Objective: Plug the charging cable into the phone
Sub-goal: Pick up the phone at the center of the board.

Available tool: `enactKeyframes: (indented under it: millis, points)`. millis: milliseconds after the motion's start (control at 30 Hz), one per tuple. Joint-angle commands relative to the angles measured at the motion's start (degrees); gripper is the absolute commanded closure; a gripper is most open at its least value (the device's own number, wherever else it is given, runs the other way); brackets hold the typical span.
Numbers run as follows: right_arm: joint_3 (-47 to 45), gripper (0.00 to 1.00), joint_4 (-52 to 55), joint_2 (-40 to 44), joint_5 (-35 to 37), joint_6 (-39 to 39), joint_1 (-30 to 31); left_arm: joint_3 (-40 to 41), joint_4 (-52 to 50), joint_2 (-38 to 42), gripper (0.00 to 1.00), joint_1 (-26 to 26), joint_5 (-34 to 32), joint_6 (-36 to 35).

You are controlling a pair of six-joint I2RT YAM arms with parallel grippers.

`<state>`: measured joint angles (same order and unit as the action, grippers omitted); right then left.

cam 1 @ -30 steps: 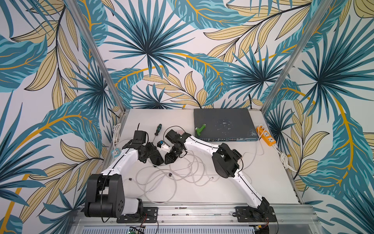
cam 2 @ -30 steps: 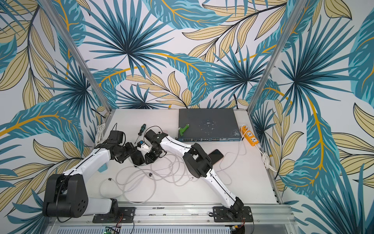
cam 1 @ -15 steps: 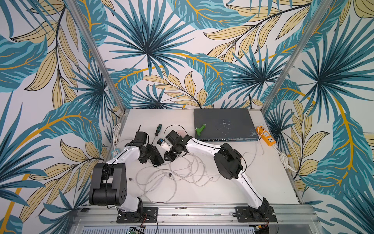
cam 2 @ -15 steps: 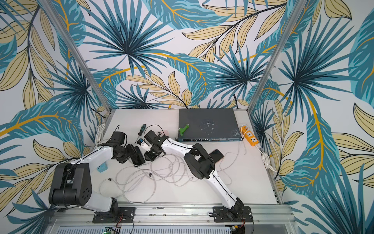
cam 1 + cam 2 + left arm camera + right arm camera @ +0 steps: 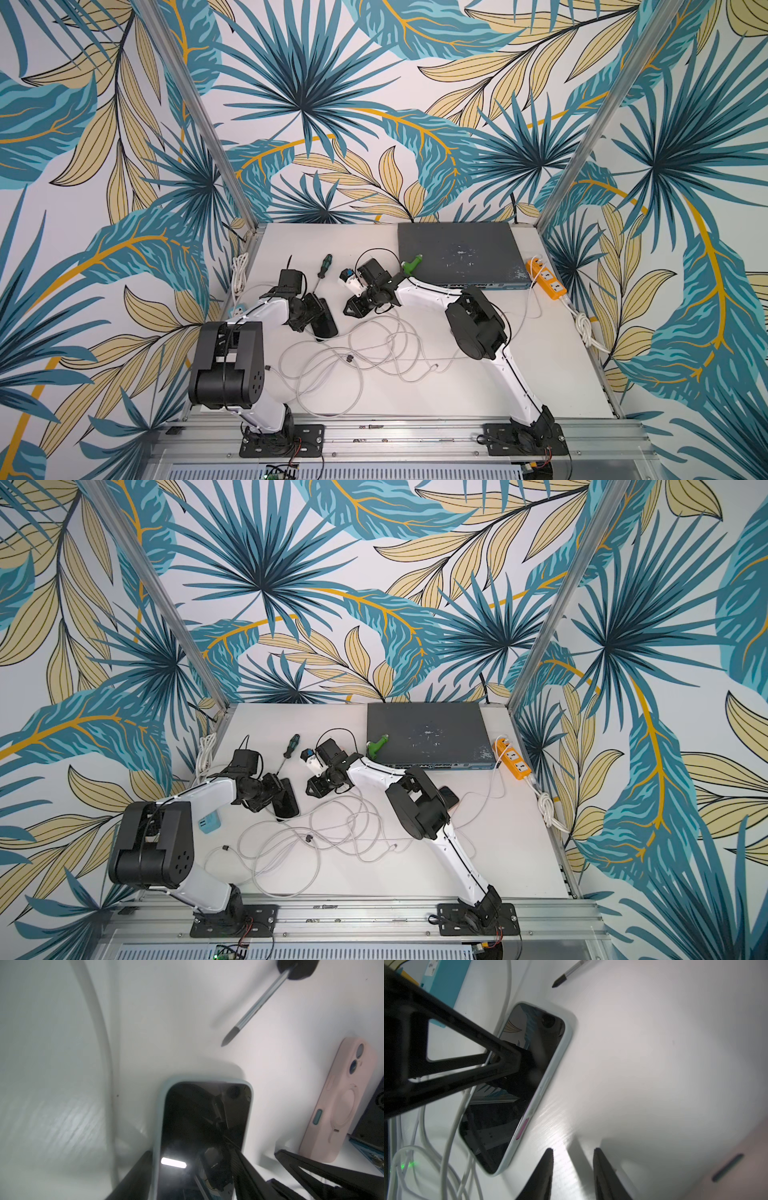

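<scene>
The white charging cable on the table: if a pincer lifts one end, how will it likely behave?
The white charging cable lies in loose overlapping loops, so it is probably floppy and would trail. Loops may snag each other. It touches the phone, so pulling might nudge that.

Left arm has seemingly stayed near the phone.

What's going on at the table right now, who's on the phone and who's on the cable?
The left gripper straddles the phone, a dark-screened handset in a pale blue case lying flat on the table. The right gripper is beside the phone with its jaws apart and nothing between them. The white charging cable lies in loose loops on the table, and neither gripper holds it. I can't make out any plug in the phone, so the plugging step looks undone.
</scene>
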<state>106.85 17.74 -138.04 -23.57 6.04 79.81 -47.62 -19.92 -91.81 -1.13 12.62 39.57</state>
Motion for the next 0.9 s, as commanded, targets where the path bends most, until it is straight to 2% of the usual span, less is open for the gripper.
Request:
enactKeyframes:
  millis: [0, 133, 333, 567, 733, 867]
  points:
    - [-1.54, 0.64, 1.97, -4.0, -0.07, 5.14, -0.33, 2.35, 3.23, -3.26, 0.41, 0.17, 5.82, 0.82]
    - [-3.29, 0.64, -0.27, -3.4, -5.54, 7.92, -0.28, 4.39, 6.96, -2.57, 0.42, 2.15, 12.76, 1.74]
    - [-3.17, 0.68, -1.52, -4.91, -8.31, 11.59, -0.62, 7.62, 13.02, -2.1, 0.42, 5.13, 19.63, 3.58]
    - [-6.47, 0.69, -6.8, -4.54, -9.49, 15.77, -3.16, 10.35, 16.95, -1.91, 0.42, 5.17, 26.79, 3.12]
    - [-6.65, 0.69, -8.05, -5.09, -11.35, 16.37, -3.97, 12.82, 26.99, -1.95, 0.42, 5.19, 32.29, 7.33]
    - [-6.91, 0.69, -7.88, -5.24, -12.12, 16.41, -3.96, 10.73, 30.78, -2.3, 0.42, 5.19, 33.58, 9.75]
